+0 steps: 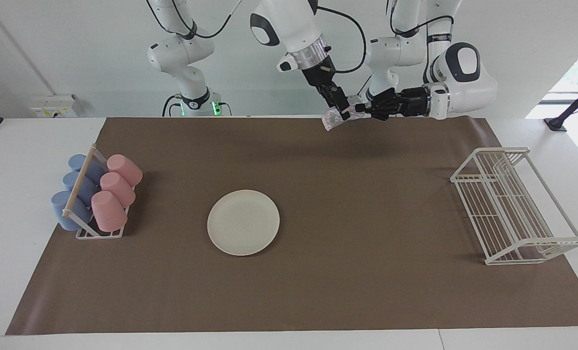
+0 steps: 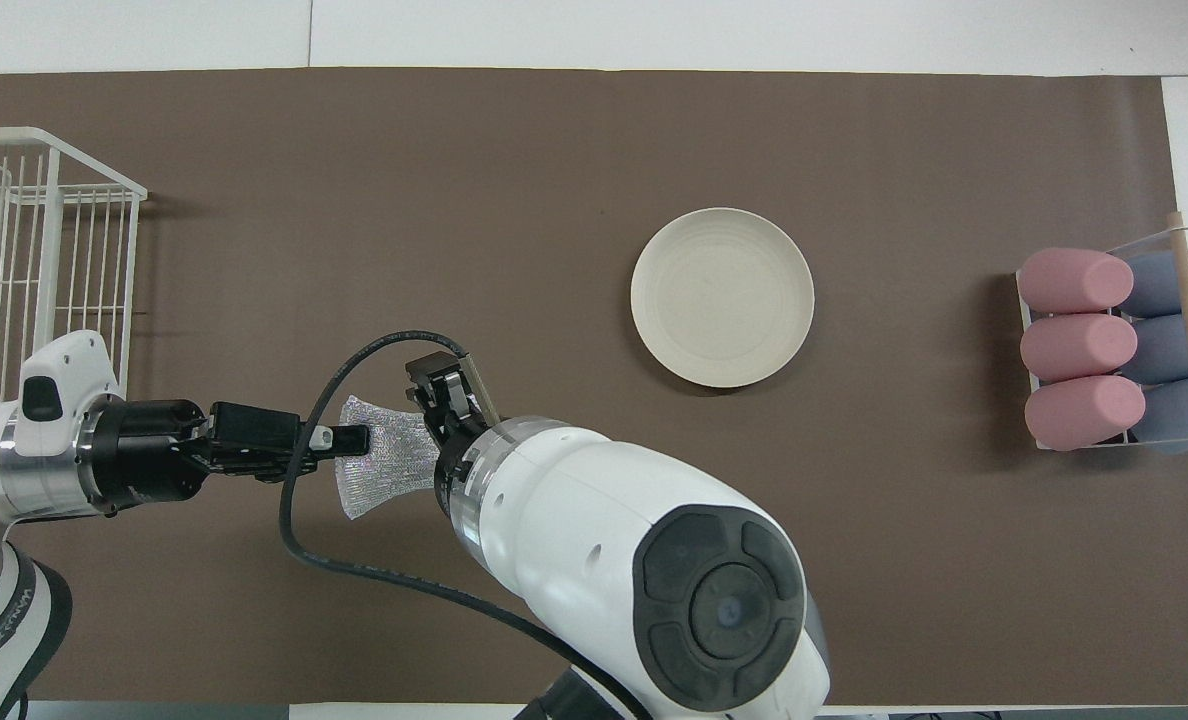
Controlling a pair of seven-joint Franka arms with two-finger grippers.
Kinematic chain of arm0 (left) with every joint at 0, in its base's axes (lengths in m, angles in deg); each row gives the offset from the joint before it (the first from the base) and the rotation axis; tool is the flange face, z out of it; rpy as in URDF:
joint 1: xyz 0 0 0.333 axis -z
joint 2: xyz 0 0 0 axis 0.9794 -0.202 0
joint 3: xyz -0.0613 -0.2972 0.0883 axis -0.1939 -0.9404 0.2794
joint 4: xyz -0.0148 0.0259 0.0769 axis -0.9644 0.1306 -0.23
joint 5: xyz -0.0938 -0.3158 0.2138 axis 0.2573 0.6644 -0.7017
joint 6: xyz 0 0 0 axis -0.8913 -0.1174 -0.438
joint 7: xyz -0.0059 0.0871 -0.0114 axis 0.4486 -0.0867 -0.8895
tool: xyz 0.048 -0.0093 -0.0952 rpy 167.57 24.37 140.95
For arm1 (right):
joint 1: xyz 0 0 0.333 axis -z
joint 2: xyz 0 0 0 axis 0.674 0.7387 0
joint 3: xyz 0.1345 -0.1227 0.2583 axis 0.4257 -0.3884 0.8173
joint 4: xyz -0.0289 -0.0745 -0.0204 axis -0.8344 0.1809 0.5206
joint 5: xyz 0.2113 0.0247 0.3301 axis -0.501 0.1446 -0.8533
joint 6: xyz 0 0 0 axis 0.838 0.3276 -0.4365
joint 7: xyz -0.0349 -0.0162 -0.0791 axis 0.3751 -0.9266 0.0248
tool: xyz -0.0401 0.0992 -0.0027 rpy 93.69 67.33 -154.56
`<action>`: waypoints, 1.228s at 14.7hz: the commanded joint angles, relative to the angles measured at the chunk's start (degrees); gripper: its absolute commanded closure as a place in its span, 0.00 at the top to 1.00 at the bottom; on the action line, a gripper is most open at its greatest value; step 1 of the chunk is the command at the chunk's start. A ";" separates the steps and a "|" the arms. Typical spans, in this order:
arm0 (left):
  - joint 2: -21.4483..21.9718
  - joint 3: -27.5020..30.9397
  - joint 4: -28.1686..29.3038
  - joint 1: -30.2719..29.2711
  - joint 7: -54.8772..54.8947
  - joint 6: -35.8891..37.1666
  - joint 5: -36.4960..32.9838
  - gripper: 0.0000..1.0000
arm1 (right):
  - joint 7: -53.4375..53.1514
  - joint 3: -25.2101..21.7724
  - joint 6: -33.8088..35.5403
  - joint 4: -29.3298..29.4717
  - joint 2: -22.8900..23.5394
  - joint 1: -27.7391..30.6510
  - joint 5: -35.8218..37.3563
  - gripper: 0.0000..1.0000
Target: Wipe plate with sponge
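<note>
Held up in the air over the brown mat [image 1: 367, 204], on the left arm's half of the table: the sponge [image 1: 331, 120] [image 2: 389, 465], silvery and speckled, reaching from one gripper to the other. Pinched at one end by the left gripper [image 1: 359, 106] [image 2: 354, 438], closed tight on it, reaching in level from the left arm's side. Met at the other end by the right gripper [image 1: 343, 111] [image 2: 439, 405], slanting down from the right arm, which crosses over toward the left arm's side; right at the sponge and touching it as seen from across the table, but cannot tell whether wide, narrow or already gripping, since the wrist covers much of it from above. Flat on the mat near the middle, well apart from the sponge and both grippers: the plate [image 1: 243, 222] [image 2: 722, 297], cream-white, bare. At the right arm's end of the table, a small stand with three pink cups [image 1: 116, 187] and three blue cups [image 1: 77, 189] lying on their sides in two rows. At the left arm's end, a white wire rack [image 1: 478, 178], standing half on the mat's edge.
</note>
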 commanded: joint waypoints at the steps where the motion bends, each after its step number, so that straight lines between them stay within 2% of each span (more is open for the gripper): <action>1: 1.83 0.64 1.80 0.55 0.99 0.45 1.08 0.00 | 1.70 -0.07 -1.00 -0.58 -0.12 -0.44 2.35 0.46; 2: 1.83 0.64 1.89 0.55 0.99 0.45 1.08 0.00 | 2.15 -0.07 -0.91 -0.58 -0.03 -0.44 2.44 0.21; 3: 1.83 0.64 1.80 0.46 0.90 0.45 1.08 0.00 | 2.32 -0.07 -1.00 -0.49 -0.03 -0.35 2.53 0.00; 9: 1.83 0.73 1.63 -0.07 0.73 0.63 0.29 0.00 | 2.24 -0.07 -0.56 -0.23 0.05 -0.18 3.06 0.00; 10: 1.92 0.73 1.45 0.20 0.38 0.63 0.20 0.09 | 2.33 -0.07 -0.56 -0.14 0.05 0.00 3.15 0.00; 11: 2.18 0.29 1.01 0.29 -0.76 0.45 -0.84 0.99 | 2.33 -0.07 -0.39 -0.23 0.05 0.00 3.15 0.00; 13: 2.80 0.11 0.22 0.46 -3.49 0.19 -4.27 1.00 | 4.85 -0.16 0.32 -1.36 -0.30 0.96 3.58 0.00; 15: 2.71 0.11 0.22 0.46 -3.58 -0.08 -4.72 1.00 | 19.74 -0.16 -0.30 -5.57 -0.21 5.86 3.59 0.00; 18: 2.63 0.11 -0.22 -0.06 -3.58 -0.25 -8.22 1.00 | 28.58 -0.16 -0.73 -7.86 2.33 10.62 3.67 0.00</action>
